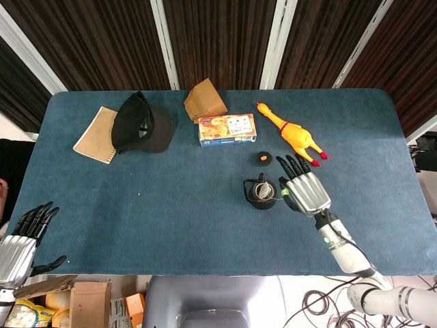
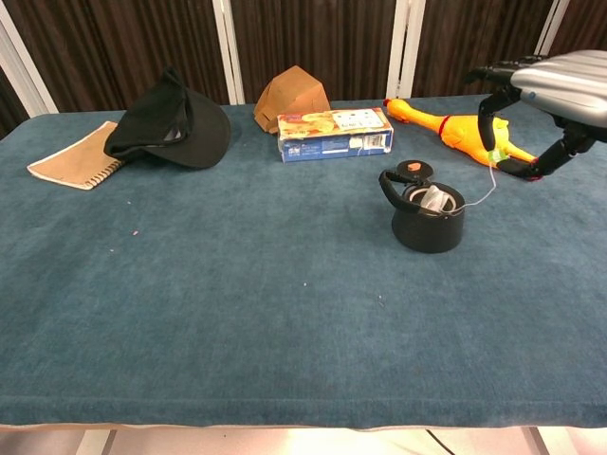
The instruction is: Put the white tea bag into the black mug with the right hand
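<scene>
The black mug (image 1: 261,193) (image 2: 429,218) stands right of the table's middle. Inside it lies the white tea bag (image 2: 432,197), showing just above the rim. Its thin string runs slack over the rim to a small green tag (image 2: 493,172) in the air. My right hand (image 1: 304,191) (image 2: 541,95) hovers just right of the mug and pinches that tag between thumb and a finger, with the other fingers spread. My left hand (image 1: 20,239) hangs open off the table's front left corner, holding nothing.
A small black disc with an orange centre (image 1: 263,158) lies just behind the mug. A rubber chicken (image 1: 290,130), a snack box (image 1: 227,128), a brown paper carton (image 1: 205,100), a black cap (image 1: 140,125) and a notebook (image 1: 95,134) line the back.
</scene>
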Tool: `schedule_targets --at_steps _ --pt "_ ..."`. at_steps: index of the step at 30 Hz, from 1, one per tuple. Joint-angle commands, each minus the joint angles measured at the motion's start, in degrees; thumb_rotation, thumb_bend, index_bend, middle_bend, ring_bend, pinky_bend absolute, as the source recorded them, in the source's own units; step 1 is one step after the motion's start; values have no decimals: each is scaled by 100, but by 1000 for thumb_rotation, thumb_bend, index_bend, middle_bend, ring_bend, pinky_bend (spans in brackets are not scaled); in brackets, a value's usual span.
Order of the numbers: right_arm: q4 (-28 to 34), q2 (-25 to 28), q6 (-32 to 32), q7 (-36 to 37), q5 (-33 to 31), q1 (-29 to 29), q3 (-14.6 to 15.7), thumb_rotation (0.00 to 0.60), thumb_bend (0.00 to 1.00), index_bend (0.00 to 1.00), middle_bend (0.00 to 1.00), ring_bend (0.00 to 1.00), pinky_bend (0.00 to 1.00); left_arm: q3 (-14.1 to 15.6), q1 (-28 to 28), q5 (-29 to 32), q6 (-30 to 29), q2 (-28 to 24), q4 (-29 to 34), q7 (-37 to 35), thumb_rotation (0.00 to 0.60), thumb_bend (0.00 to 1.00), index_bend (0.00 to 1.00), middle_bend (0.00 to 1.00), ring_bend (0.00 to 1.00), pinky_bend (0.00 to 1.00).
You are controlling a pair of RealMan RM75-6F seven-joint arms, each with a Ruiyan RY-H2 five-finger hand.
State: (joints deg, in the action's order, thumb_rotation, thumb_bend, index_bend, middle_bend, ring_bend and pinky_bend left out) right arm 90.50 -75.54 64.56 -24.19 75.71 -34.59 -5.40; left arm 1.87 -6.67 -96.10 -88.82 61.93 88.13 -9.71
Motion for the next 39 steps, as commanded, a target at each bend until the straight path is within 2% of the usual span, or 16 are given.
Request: schedule_targets --at_steps 1,8,16,19,20,22,24,25,26,29,31,39 --pt "-66 12 22 36 72 105 121 600 302 488 43 0 13 -1 3 0 -6 -4 1 -14 600 28 0 0 0 103" --pt "-370 -147 -6 166 204 237 281 600 302 450 43 0 13 7 10 -13 -11 -8 15 6 600 28 0 0 0 103" --pt "-517 -238 -147 236 261 224 278 600 302 376 45 0 13 3 2 0 13 -11 19 0 600 28 0 0 0 103" --pt "-488 -200 -253 234 236 136 188 600 425 319 45 0 12 3 -4 -1 25 -9 17 -3 600 28 0 0 0 103" --pt "-468 -175 -378 214 170 71 142 600 526 305 45 0 9 7 -8 2 41 -8 21 3 600 28 0 0 0 103" --pt "-412 -123 -622 16 -1 -67 63 600 646 291 56 1 7 6 -19 5 62 -8 27 4 600 28 0 0 0 103" --pt "-348 -89 -789 -285 -184 -174 10 600 759 277 182 83 78 2 -19 5 56 -10 29 4 600 28 0 0 0 103" --pt "-295 -70 -869 -410 -280 -223 -15 600 796 271 273 158 149 2 -16 5 50 -10 29 1 600 28 0 0 0 103" --pt "-228 -40 -976 -547 -414 -287 -48 600 837 265 390 273 263 -1 -11 8 39 -11 26 -3 600 28 0 0 0 103" --pt "-92 37 -1146 -951 -736 -432 -110 600 880 253 538 437 470 -7 -8 18 33 -13 18 -15 600 28 0 0 0 103" --pt "-9 58 -1209 -1171 -926 -514 -135 600 883 243 580 489 528 -6 -11 14 37 -12 16 -16 600 28 0 0 0 103" --pt "139 -6 -1334 -1859 -1504 -748 -42 599 885 245 594 501 531 -8 -3 2 11 -7 11 -16 600 28 0 0 0 103"
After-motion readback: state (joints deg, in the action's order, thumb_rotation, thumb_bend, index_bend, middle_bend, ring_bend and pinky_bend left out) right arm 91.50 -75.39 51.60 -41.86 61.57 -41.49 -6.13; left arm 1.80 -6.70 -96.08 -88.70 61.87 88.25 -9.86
